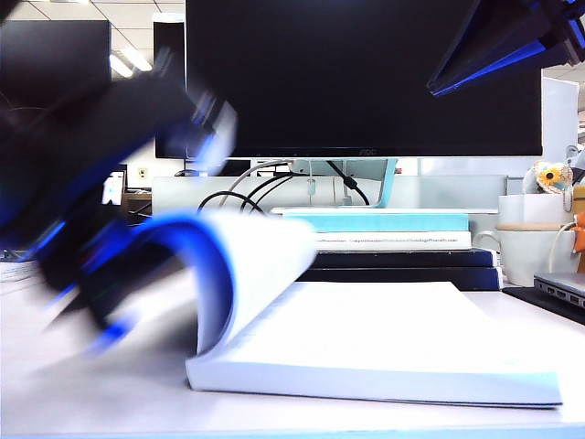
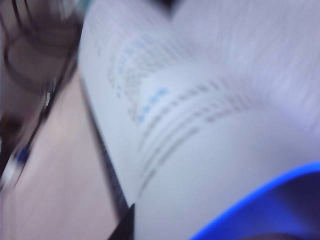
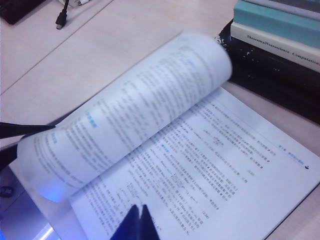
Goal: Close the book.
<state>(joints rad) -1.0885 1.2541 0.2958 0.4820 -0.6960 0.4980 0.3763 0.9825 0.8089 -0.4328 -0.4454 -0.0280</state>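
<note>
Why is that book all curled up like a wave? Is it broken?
Not broken as far as I can see. The book lies open on the table, and its left half arches up and over in a curl, cover and pages together, beside the blurred left gripper. The right gripper hovers above the pages.

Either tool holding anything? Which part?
Left tool has its fingers apart at the book's lifted cover edge; blur hides whether it grips. Right tool hovers above the pages, holding nothing.

An office: ceiling panel lights (image 1: 128,62), a monitor (image 1: 366,78) with cables (image 1: 274,183) on a desk (image 1: 91,402), stacked books (image 1: 393,242), a mug (image 1: 530,251), a laptop (image 1: 562,288).
</note>
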